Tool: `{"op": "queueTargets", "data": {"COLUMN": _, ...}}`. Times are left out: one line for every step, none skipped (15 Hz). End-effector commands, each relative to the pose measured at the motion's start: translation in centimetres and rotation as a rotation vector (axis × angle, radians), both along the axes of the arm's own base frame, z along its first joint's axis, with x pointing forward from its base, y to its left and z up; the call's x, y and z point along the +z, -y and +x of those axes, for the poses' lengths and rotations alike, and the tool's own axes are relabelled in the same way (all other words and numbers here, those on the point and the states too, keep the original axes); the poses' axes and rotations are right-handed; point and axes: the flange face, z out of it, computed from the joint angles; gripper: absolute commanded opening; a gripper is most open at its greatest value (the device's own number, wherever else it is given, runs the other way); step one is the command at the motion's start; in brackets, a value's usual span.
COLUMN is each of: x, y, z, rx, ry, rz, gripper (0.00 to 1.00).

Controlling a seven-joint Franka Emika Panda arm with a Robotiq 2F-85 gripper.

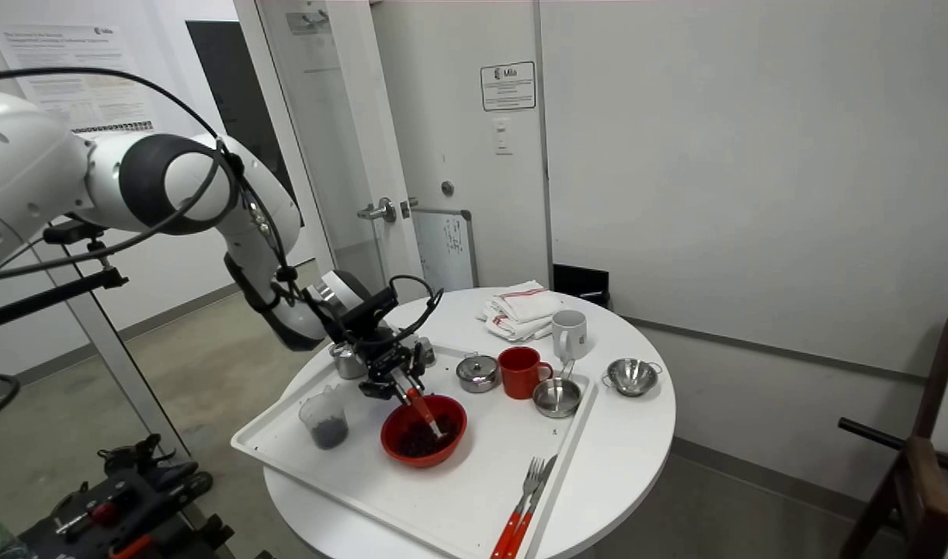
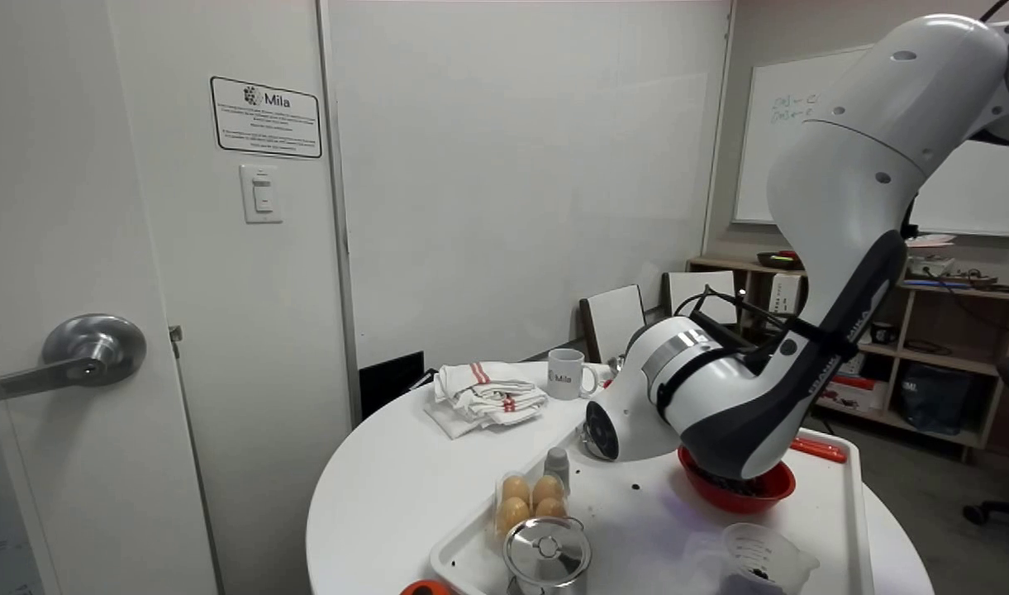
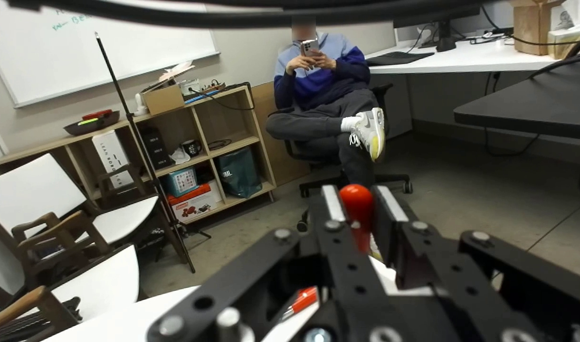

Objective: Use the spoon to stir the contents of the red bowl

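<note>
Spoon (image 1: 425, 411) slants into bowl (image 1: 423, 463), pale head (image 1: 440, 435) down at dark contents (image 1: 418, 444). Gripper (image 3: 360, 203) closed on red handle (image 1: 417, 401), its rounded end showing between pads (image 3: 334, 205). Spoon likely light, stiff, hard to harm; smooth handle may twist under drag. Best hold: upper handle, clear of rim. Bowl probably light, may skid on tray (image 1: 485, 485).

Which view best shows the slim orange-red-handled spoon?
An exterior view: the spoon shows down to its head. The wrist view shows only its handle; in an exterior view the white robot arm hides it.
</note>
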Motion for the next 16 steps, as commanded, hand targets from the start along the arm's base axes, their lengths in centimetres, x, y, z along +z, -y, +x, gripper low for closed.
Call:
{"op": "queueTargets", "data": {"x": 2.6, "y": -2.2, "z": 1.0, "rx": 0.046, "ry": 0.049, "rz": 0.007, "gripper": 0.05}}
{"op": "queueTargets", "data": {"x": 3.2, "y": -2.9, "z": 1.2, "rx": 0.06, "ry": 0.065, "rz": 0.013, "gripper": 0.05}}
{"op": "queueTargets", "data": {"x": 4.0, "y": -3.7, "z": 1.5, "rx": 0.078, "ry": 0.081, "rz": 0.017, "gripper": 0.05}}
{"op": "queueTargets", "data": {"x": 4.6, "y": -4.3, "z": 1.7, "rx": 0.091, "ry": 0.094, "rz": 0.023, "gripper": 0.05}}
{"op": "queueTargets", "data": {"x": 5.1, "y": -4.9, "z": 2.0, "rx": 0.101, "ry": 0.104, "rz": 0.028, "gripper": 0.05}}
{"op": "queueTargets", "data": {"x": 5.6, "y": -5.3, "z": 2.1, "rx": 0.109, "ry": 0.112, "rz": 0.032, "gripper": 0.05}}
{"op": "queueTargets", "data": {"x": 6.0, "y": -5.6, "z": 2.3, "rx": 0.114, "ry": 0.117, "rz": 0.037, "gripper": 0.05}}
{"op": "queueTargets", "data": {"x": 6.1, "y": -5.8, "z": 2.4, "rx": 0.118, "ry": 0.119, "rz": 0.04, "gripper": 0.05}}
{"op": "queueTargets", "data": {"x": 6.2, "y": -5.8, "z": 2.5, "rx": 0.116, "ry": 0.118, "rz": 0.041, "gripper": 0.05}}
{"op": "queueTargets", "data": {"x": 6.1, "y": -5.8, "z": 2.5, "rx": 0.116, "ry": 0.114, "rz": 0.044, "gripper": 0.05}}
{"op": "queueTargets", "data": {"x": 5.9, "y": -5.7, "z": 2.4, "rx": 0.118, "ry": 0.102, "rz": 0.045, "gripper": 0.05}}
{"op": "queueTargets", "data": {"x": 5.7, "y": -5.6, "z": 2.3, "rx": 0.119, "ry": 0.088, "rz": 0.049, "gripper": 0.05}}
{"op": "queueTargets", "data": {"x": 5.6, "y": -5.6, "z": 2.3, "rx": 0.123, "ry": 0.084, "rz": 0.048, "gripper": 0.05}}
{"op": "queueTargets", "data": {"x": 5.6, "y": -5.6, "z": 2.2, "rx": 0.125, "ry": 0.08, "rz": 0.046, "gripper": 0.05}}
{"op": "queueTargets", "data": {"x": 5.6, "y": -5.6, "z": 2.2, "rx": 0.126, "ry": 0.078, "rz": 0.045, "gripper": 0.05}}
{"op": "queueTargets", "data": {"x": 5.5, "y": -5.6, "z": 2.2, "rx": 0.127, "ry": 0.075, "rz": 0.043, "gripper": 0.05}}
